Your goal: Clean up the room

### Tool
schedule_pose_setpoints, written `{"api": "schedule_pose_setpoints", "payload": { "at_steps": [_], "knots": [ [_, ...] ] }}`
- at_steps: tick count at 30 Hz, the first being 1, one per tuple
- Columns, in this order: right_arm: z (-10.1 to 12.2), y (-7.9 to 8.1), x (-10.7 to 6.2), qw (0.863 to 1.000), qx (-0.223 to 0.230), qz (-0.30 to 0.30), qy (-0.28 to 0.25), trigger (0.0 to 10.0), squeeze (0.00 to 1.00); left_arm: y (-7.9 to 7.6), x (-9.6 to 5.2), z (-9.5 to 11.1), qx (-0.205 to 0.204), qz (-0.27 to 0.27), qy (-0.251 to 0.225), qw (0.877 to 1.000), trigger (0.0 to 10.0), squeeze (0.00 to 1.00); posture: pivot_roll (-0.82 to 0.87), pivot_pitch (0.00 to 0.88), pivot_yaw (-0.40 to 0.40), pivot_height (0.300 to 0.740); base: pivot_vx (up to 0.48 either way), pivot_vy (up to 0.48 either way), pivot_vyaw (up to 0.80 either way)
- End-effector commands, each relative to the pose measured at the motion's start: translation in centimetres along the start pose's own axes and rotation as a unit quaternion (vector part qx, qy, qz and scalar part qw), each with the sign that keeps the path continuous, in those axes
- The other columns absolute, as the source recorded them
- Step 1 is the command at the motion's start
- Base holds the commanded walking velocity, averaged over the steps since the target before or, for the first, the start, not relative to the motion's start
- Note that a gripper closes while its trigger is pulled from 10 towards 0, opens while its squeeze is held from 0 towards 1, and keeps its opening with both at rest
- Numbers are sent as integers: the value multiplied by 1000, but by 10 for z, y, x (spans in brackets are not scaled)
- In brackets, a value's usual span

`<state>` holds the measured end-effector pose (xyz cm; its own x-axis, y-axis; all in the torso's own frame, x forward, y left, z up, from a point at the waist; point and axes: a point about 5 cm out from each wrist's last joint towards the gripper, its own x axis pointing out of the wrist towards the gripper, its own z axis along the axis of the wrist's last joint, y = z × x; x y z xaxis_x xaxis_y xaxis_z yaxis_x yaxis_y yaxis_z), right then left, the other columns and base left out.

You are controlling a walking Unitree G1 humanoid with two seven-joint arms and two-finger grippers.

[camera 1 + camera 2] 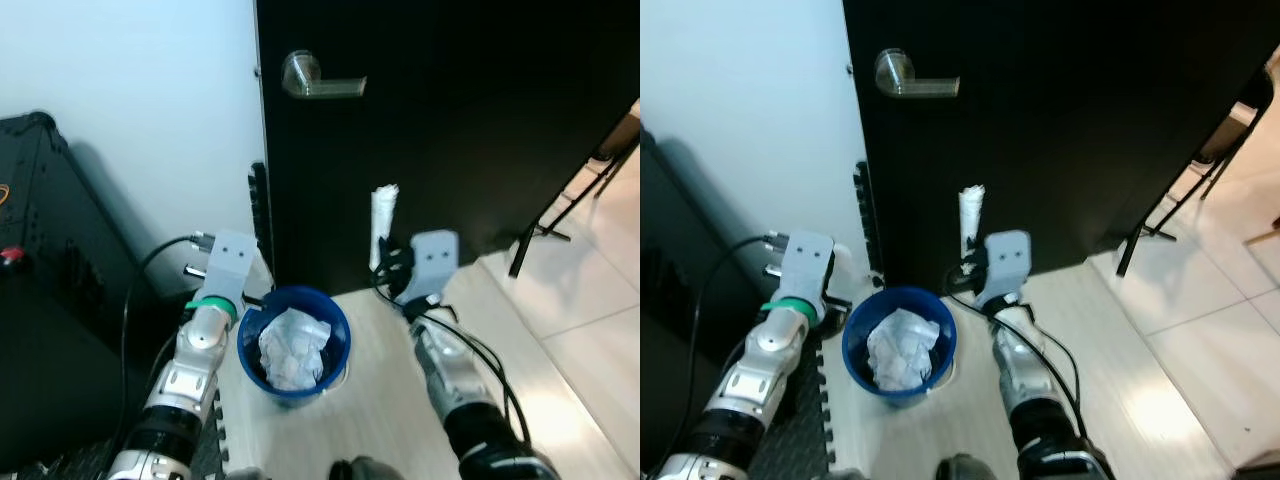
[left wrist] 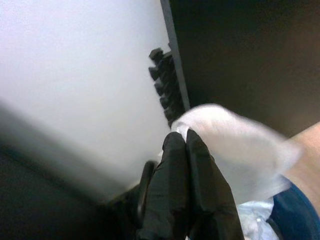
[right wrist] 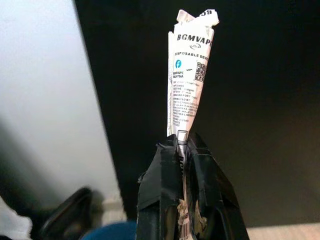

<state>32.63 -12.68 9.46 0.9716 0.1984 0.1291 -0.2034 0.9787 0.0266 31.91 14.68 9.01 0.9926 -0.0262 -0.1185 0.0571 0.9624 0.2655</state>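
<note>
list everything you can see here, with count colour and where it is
bin: one, blue, on the pale floor in front of the door, between the two arms
crumpled paper: white wad, inside the bin
flattened packet: one, white with print, upright in the right gripper
tissue: one, white, pinched in the left gripper by the bin's rim
door: one, black, behind the bin
door handle: one, silver, upper left of the door
wall: white, left of the door
case: one, black, far left
left gripper: shut on the tissue
right gripper: shut on the packet
</note>
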Motion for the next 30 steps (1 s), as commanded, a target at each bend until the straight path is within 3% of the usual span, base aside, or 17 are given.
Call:
{"api": "schedule_pose_setpoints", "payload": {
  "at_steps": [1, 2, 3, 5, 6, 8, 10, 13, 19, 25, 30],
  "knots": [
    [-8, 3, -3, 1000, 3, -4, 19, 10000, 0, -5, -4, -12, 4, -29, 28, 999, 10000, 0, -10, 14, 38, 726, 0, 0, 0],
    [-10, 1, -3, 1000, -11, -9, 25, 10000, 0, -11, -7, -15, 3, -68, 33, 997, 10000, 0, -10, 17, 39, 726, 0, 0, 0],
    [-10, 1, -3, 1000, -11, -9, 25, 10000, 0, -11, -7, -15, 3, -68, 33, 997, 10000, 0, -10, 17, 39, 726, 0, 0, 0],
    [-13, 0, -4, 999, -38, -10, 34, 10000, 0, -22, -17, -21, 1, -150, 42, 988, 10000, 0, -9, 18, 40, 726, 0, 0, 0],
    [-13, 0, -4, 999, -38, -10, 34, 10000, 0, -22, -17, -21, 1, -150, 42, 988, 10000, 0, -9, 18, 40, 726, 0, 0, 0],
    [-17, 0, -5, 997, -63, -5, 49, 10000, 0, -29, -30, -26, -10, -219, 53, 974, 10000, 0, -7, 21, 43, 726, 0, 0, 0],
    [-22, -2, -7, 996, -66, -4, 65, 10000, 0, -30, -39, -33, -3, -255, 62, 965, 10000, 0, -3, 26, 45, 726, 0, 0, 0],
    [-27, -3, -8, 995, -67, 0, 78, 10000, 0, -26, -43, -42, 8, -264, 75, 962, 10000, 0, 4, 39, 47, 726, 0, 0, 0],
    [-24, 7, -4, 997, -43, 30, 65, 10000, 0, -8, -35, -58, 39, -208, 105, 972, 10000, 0, 15, 92, 42, 726, 0, 0, 0],
    [-6, 6, 7, 999, -26, 11, 18, 10000, 0, -4, -20, -49, 62, -219, 94, 969, 10000, 0, -8, 183, 49, 726, 0, 0, 0],
    [18, -4, 15, 999, -24, -15, -31, 10000, 0, -11, -8, -37, 71, -253, 78, 962, 10000, 0, -42, 246, 63, 726, 0, 0, 0]
  ]
}}
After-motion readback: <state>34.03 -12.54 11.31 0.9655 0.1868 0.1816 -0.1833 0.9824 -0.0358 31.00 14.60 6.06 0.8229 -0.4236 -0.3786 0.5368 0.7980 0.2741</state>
